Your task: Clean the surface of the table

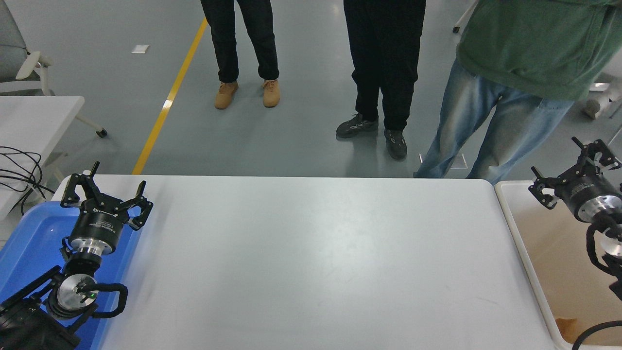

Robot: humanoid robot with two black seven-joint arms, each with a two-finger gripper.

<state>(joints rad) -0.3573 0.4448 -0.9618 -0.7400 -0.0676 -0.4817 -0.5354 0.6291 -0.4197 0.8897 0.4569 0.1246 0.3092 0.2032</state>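
Over the beige bin [559,272] at the right edge, the right gripper [573,167] hangs with fingers spread and nothing between them. At near left, the left gripper [104,192] sits parked above a blue tray [29,243], fingers likewise apart. Between them spreads the table surface [311,262].

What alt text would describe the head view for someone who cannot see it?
A wide white table surface lies bare between two open black robot grippers: the left gripper over a blue tray, the right gripper above a beige bin. Three people stand on the grey floor beyond the far edge, seen from the chest or waist down.
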